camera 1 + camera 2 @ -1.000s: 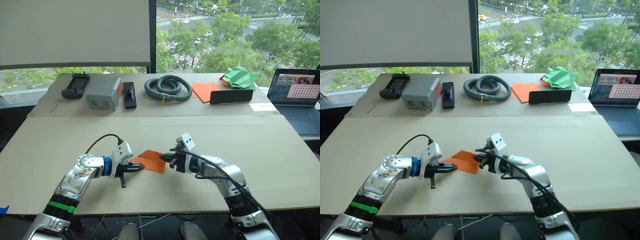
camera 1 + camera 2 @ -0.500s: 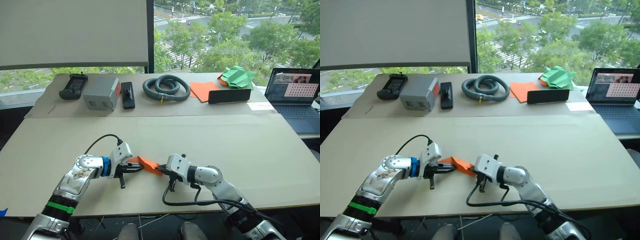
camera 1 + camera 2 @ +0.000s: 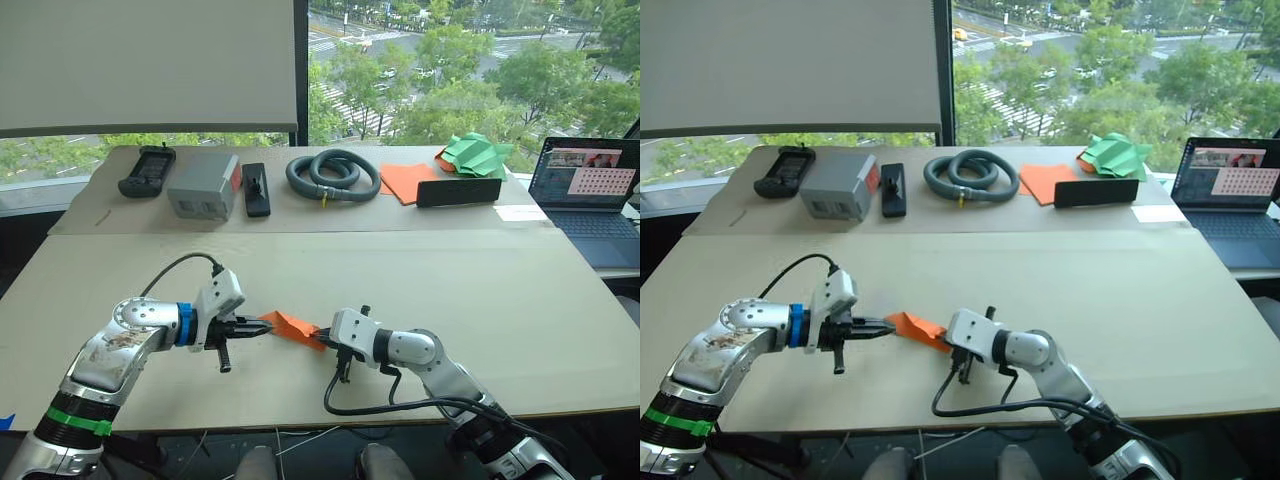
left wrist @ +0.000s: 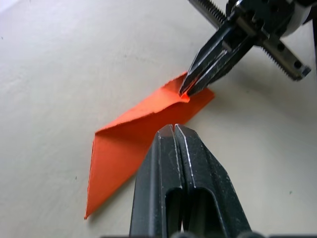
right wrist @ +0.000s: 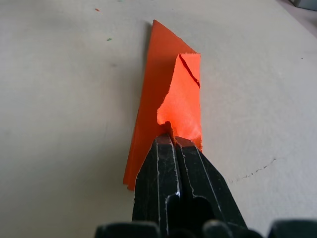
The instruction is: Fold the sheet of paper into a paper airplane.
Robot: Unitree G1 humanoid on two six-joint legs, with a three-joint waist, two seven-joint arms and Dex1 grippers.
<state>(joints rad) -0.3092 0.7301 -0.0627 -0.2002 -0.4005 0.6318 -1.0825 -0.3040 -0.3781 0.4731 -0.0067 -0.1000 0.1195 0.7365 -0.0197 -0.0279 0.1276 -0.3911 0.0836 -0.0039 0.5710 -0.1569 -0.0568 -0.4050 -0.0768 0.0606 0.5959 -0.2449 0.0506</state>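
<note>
Sheet of paper (image 3: 292,325) at lower centre, partly folded, wings undone; right tool (image 5: 171,136) pinching its flap, left tool (image 4: 173,130) pressed together.

- A broad, pale beige desk (image 3: 420,270) under daylight.
- A wide window (image 3: 440,60) behind it looks onto green trees and streets.
- A white roller blind (image 3: 150,65) covers its left part.

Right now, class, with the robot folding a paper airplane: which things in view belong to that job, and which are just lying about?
Belonging to the job:
sheet of paper, partly folded
right gripper, shut on the paper's edge
left gripper, shut, beside the paper

Lying about:
grey hose coil
grey box
handheld controller
spare orange sheets
green paper shape
laptop
</note>
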